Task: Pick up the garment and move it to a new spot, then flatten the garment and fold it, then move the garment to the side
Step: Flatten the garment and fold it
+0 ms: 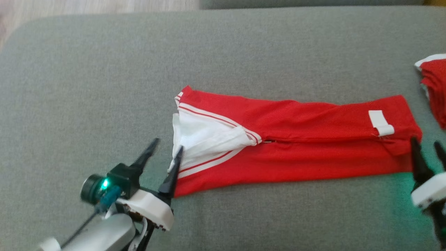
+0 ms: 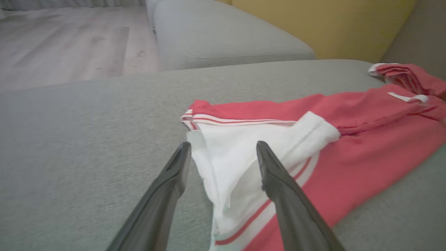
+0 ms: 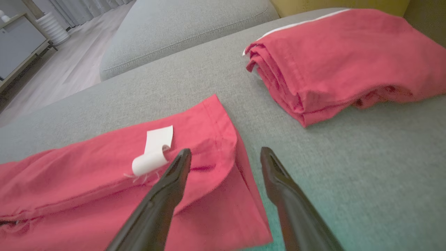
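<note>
Red garment (image 1: 296,139) lies flat on the grey cushion (image 1: 104,87), folded lengthwise into a long strip running left to right. Its left end gapes to show white lining and red-and-white striped trim; a white label (image 1: 381,122) curls up near the right hem. A second red garment (image 1: 435,87), folded thick, sits apart at the far right.

Left gripper (image 1: 168,145) — fingers spread wide over the white edge, gripping nothing; contact unclear. Right gripper (image 1: 425,141) — equally wide at the right hem, one finger above the cloth, the other above bare cushion.
</note>
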